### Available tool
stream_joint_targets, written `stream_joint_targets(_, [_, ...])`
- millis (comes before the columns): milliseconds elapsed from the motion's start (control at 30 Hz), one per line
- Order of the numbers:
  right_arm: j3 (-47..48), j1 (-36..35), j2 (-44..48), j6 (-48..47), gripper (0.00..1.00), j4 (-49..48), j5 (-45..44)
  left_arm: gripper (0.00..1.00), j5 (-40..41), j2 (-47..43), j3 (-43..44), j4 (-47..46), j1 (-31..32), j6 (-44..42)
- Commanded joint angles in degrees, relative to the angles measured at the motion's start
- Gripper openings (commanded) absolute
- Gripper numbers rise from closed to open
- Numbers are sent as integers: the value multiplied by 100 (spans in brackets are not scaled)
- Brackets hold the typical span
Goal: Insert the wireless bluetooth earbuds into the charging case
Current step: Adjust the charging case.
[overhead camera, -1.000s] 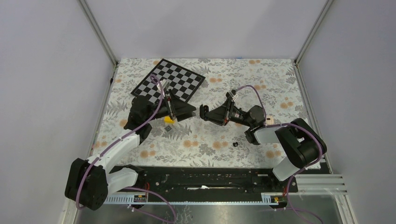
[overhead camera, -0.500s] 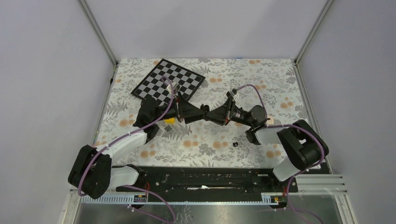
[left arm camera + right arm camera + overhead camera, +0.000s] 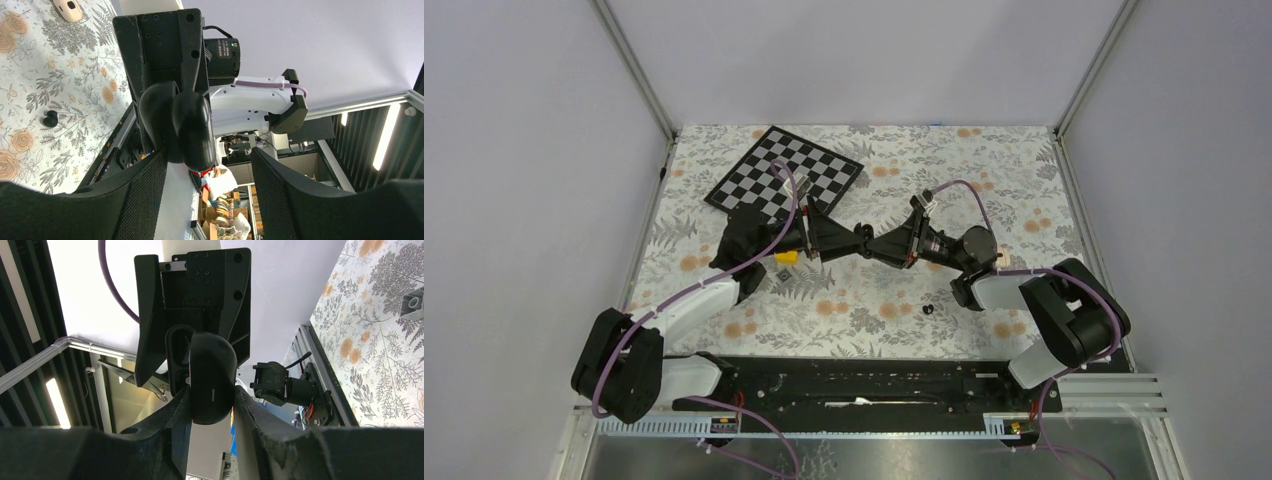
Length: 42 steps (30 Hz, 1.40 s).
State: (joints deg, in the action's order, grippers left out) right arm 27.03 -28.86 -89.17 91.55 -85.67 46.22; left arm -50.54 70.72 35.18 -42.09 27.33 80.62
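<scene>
My right gripper (image 3: 212, 402) is shut on the black charging case (image 3: 212, 382), holding it in the air over the middle of the table. My left gripper (image 3: 210, 160) faces it tip to tip in the top view (image 3: 854, 240). Its fingers stand apart on either side of the case's (image 3: 192, 130) free end, with a clear gap on the right side. A black earbud (image 3: 928, 309) lies on the floral cloth in front of the right arm, also visible from the left wrist (image 3: 50, 119). One pale beige object (image 3: 67, 9) lies further right (image 3: 1001, 259).
A small yellow block (image 3: 786, 257) and a tiny dark square (image 3: 781, 272) lie under the left arm. A checkerboard (image 3: 784, 172) lies at the back left. A grey block (image 3: 412, 302) sits on the cloth. Metal frame posts stand at the back corners.
My left gripper has moved slightly right until it met the right gripper, and its jaws have narrowed around the case. The right arm has barely moved.
</scene>
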Motion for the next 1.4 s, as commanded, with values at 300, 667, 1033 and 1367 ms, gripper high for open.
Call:
stream_joint_targets(300, [-60,-14,229,-26,0,-1074,187,54,115,50,585,560,19,-656])
stream_joint_targets(667, [-56,-15,249,-20,0,-1067,190,46,113,81,782,1174,22,-1024])
stream_joint_targets(1033, [114,-94,1283,-1643,0,1874,-191,76,1061,-398,1789,4241,27,-2986])
stream_joint_targets(1367, [3087,-611,2122,-5809,0,10701,-3840,76,2044,-799,2340,5798,16,-3764])
